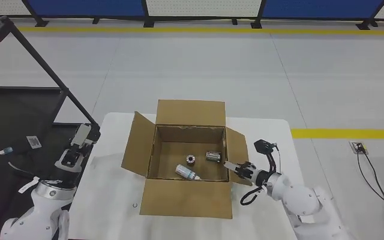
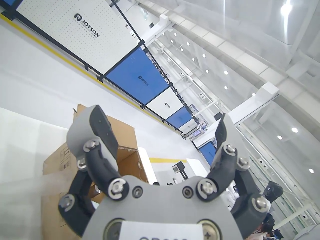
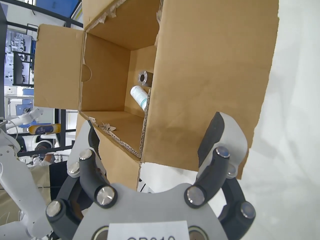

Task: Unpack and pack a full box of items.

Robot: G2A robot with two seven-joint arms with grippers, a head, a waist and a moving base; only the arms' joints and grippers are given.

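Note:
An open cardboard box [image 1: 187, 192] stands mid-table with all its flaps folded out. On its floor lie a white bottle [image 1: 187, 172], a small metal cylinder [image 1: 190, 159] and a greenish can [image 1: 214, 156]. My right gripper [image 1: 236, 167] is open at the box's right flap [image 3: 207, 76], its fingers astride the flap's edge and holding nothing. The right wrist view looks into the box past the flap at the metal cylinder [image 3: 145, 78] and the white bottle [image 3: 139, 96]. My left gripper [image 1: 85, 134] is open and empty at the table's left edge, tilted upward, with the box [image 2: 125, 136] beyond it.
The white table [image 1: 108, 186] has bare room to the left and right of the box. A black metal frame [image 1: 42, 63] rises just off the table's left side. Behind the table is open floor with yellow lines [image 1: 336, 133].

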